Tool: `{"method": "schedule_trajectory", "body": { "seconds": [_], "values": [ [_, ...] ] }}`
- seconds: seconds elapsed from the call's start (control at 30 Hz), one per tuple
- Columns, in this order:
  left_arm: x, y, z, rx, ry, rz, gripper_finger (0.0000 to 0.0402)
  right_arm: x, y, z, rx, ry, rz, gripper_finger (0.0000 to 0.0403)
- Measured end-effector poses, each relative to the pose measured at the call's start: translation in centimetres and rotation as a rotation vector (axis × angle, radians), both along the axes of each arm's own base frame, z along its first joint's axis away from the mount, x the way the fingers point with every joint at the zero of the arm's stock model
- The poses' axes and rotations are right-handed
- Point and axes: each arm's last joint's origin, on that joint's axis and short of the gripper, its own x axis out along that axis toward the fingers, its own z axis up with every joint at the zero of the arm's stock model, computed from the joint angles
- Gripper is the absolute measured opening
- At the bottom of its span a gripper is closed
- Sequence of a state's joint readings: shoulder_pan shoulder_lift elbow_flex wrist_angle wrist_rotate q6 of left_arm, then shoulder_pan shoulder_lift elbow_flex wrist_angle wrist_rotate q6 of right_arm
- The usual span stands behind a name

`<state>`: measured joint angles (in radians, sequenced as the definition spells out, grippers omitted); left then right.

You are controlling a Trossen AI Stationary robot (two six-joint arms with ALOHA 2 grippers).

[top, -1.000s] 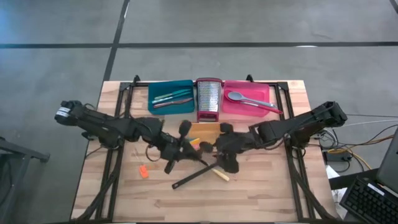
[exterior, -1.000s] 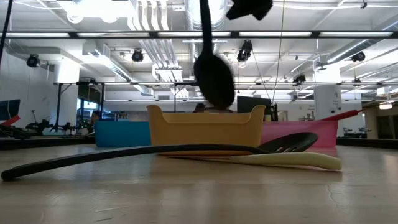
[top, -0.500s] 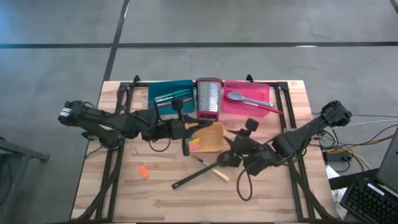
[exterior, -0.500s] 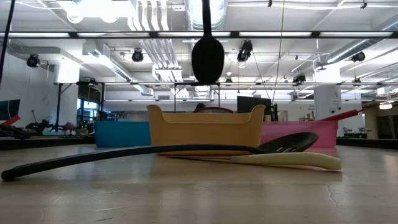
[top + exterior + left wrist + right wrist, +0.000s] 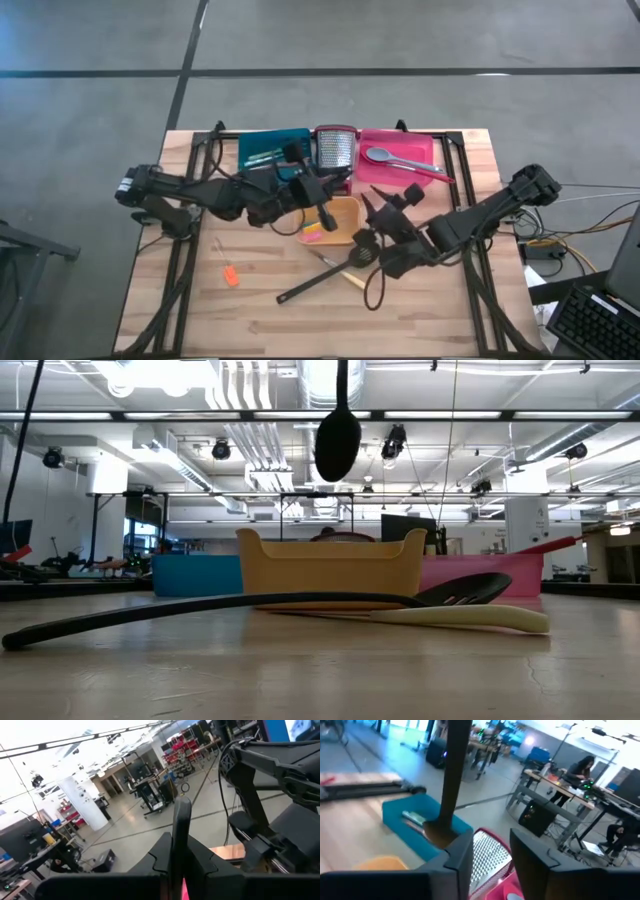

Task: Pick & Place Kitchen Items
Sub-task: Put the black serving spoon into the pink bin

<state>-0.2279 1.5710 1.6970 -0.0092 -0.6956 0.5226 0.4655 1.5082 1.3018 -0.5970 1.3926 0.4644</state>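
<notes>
left claw (image 5: 322, 210): over the orange tray (image 5: 338, 222), my fingers clamped on a dark utensil handle (image 5: 179, 837).
right claw (image 5: 378, 222): just beside the orange tray's right edge, my fingers partly open and empty, high above the surface.
slotted spatula (image 5: 322, 278): flat on the surface (image 5: 260, 300) in front of the orange tray, beside a cream-handled tool (image 5: 462, 618).
grey spoon (image 5: 385, 156): in the pink tray (image 5: 425, 150).
thin tools (image 5: 265, 157): in the teal tray (image 5: 250, 145).
orange piece (image 5: 230, 275): loose on the surface, left of the spatula.
grater (image 5: 336, 152): upright between teal and pink trays.
</notes>
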Motion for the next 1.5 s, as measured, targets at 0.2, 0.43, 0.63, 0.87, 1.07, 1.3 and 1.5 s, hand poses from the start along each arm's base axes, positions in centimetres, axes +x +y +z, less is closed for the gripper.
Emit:
{"method": "schedule_trajectory", "body": {
  "seconds": [0.2,0.43,0.63,0.87,1.07,1.3,1.5],
  "values": [
    [1.0,0.2,0.4,0.001,0.001,0.011,0.0024,0.5,-0.7,0.1,0.006,-0.024,-0.030,0.0196],
    [0.8,1.6,0.5,-0.026,0.025,0.047,0.0024,0.2,-0.6,-0.2,-0.044,-0.034,-0.070,0.0248],
    [0.9,2.5,0.5,-0.070,0.007,-0.004,0.0024,0.5,-0.7,-1.0,-0.038,-0.103,-0.107,0.0272],
    [1.0,3.1,0.4,-0.074,0.015,0.014,0.0024,1.0,0.2,-1.1,0.070,-0.121,0.017,0.0275],
    [1.0,3.1,0.0,-0.053,0.071,0.052,0.0024,1.1,3.6,-0.3,0.151,-0.018,0.450,0.0252],
    [0.8,3.3,0.3,-0.039,0.080,0.069,0.0024,1.9,4.9,1.5,0.013,-0.173,0.820,0.0231],
    [-0.9,3.6,2.1,-0.068,0.046,0.079,0.0024,3.2,0.5,0.0,-0.085,-0.201,0.568,0.0224]
  ]
}}
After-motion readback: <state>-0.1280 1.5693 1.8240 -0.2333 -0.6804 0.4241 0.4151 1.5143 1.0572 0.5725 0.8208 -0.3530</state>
